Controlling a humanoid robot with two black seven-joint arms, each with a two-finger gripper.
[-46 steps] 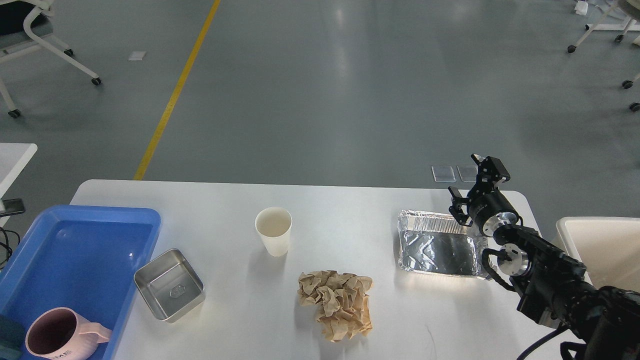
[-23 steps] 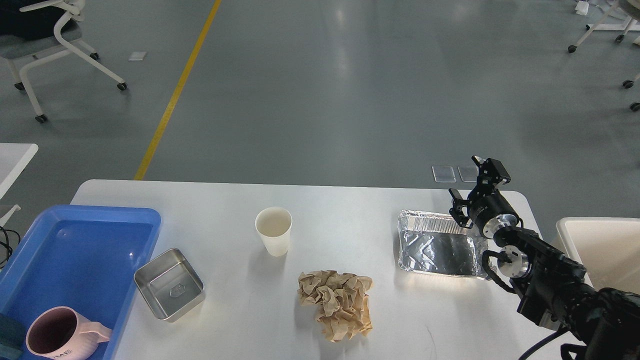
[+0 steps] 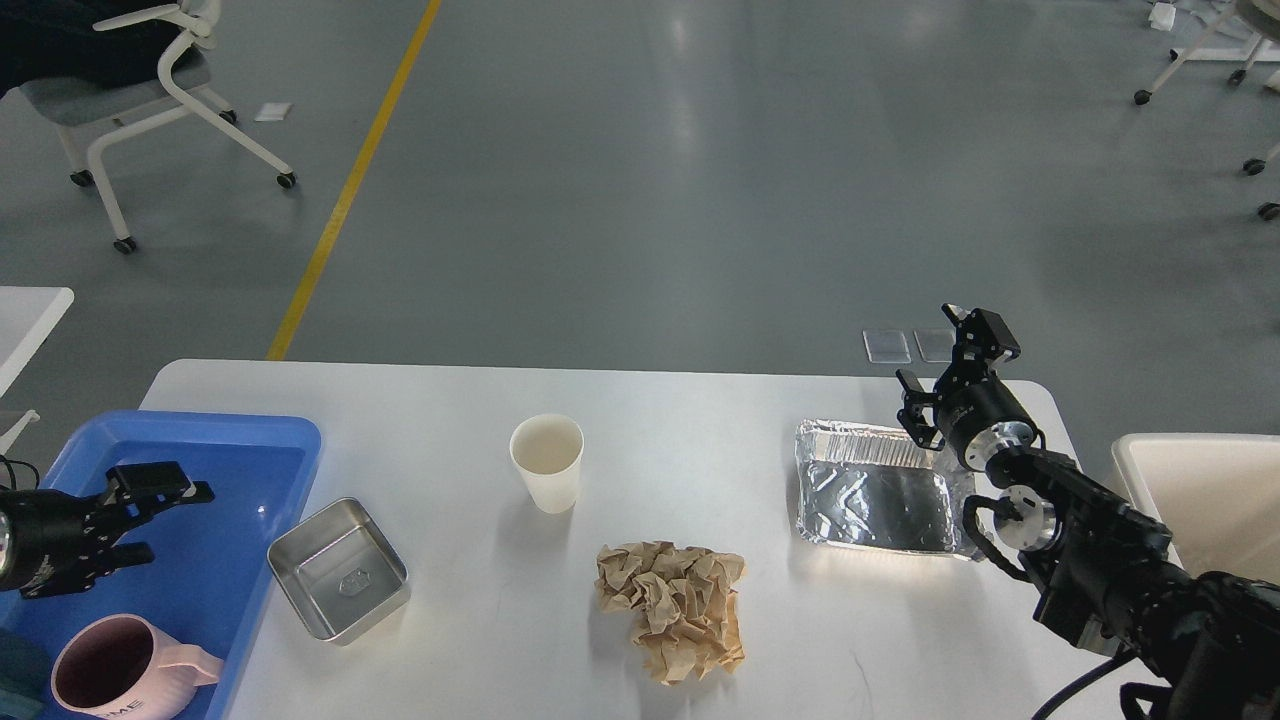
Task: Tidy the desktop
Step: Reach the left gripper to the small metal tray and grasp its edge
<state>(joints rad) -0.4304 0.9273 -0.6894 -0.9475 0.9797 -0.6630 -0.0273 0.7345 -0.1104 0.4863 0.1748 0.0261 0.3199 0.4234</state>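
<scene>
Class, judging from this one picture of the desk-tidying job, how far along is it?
Looks done: a pink mug lies in the blue bin. In hand: nothing; the left gripper hovers open over the bin, the right gripper open by the foil tray. Left on the desktop: steel tin, paper cup, crumpled paper, foil tray.

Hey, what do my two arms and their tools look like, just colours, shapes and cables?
Both arms are black. The right tool has two short blocky black fingers on a round black wrist with silver metal rings, and a black cable loops beside the joint. The left tool is black too, with two flat fingers and small white lettering on its body.
</scene>
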